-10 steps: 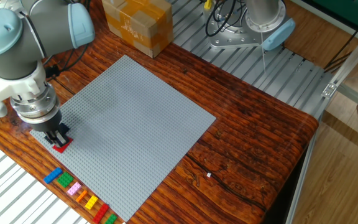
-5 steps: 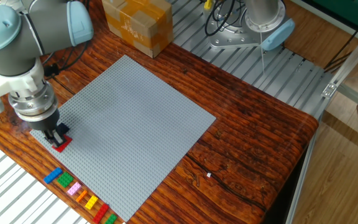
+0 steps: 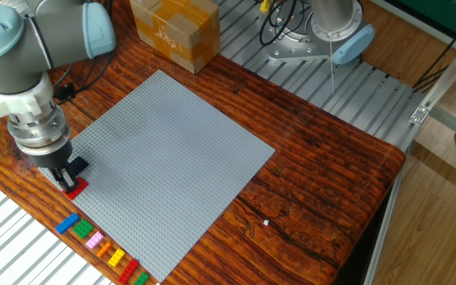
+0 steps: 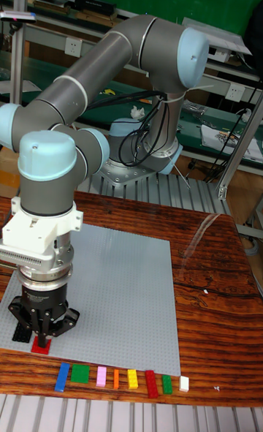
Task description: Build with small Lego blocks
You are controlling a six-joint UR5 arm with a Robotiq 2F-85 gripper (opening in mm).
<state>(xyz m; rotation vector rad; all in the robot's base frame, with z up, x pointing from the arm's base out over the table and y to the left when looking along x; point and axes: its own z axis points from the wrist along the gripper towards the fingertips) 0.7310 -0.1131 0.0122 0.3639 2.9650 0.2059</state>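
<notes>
My gripper (image 3: pixel 69 178) (image 4: pixel 43 338) points straight down over the near left corner of the grey baseplate (image 3: pixel 172 150) (image 4: pixel 124 286). Its fingers are shut on a small red Lego block (image 3: pixel 76 188) (image 4: pixel 42 346) that rests at the baseplate's edge. A black Lego block (image 3: pixel 78 165) (image 4: pixel 22 332) sits on the plate right beside the fingers. A row of loose blocks lies on the wood in front of the plate: blue (image 3: pixel 68 223) (image 4: pixel 63 376), green (image 3: pixel 83 231), pink (image 3: pixel 94 241), orange (image 3: pixel 104 248), yellow (image 3: pixel 116 257), red (image 3: pixel 127 271) and another green (image 3: pixel 140 279).
A brown cardboard box (image 3: pixel 174 30) stands beyond the baseplate's far corner. The arm's metal base (image 3: pixel 323 32) sits at the back on a ribbed aluminium surface. A small white piece (image 4: pixel 184 383) ends the block row. The table edge runs just in front of the row.
The gripper and wrist have shifted slightly to the left, still down at the baseplate's corner with the red block at the fingers. The loose blocks have not moved.
</notes>
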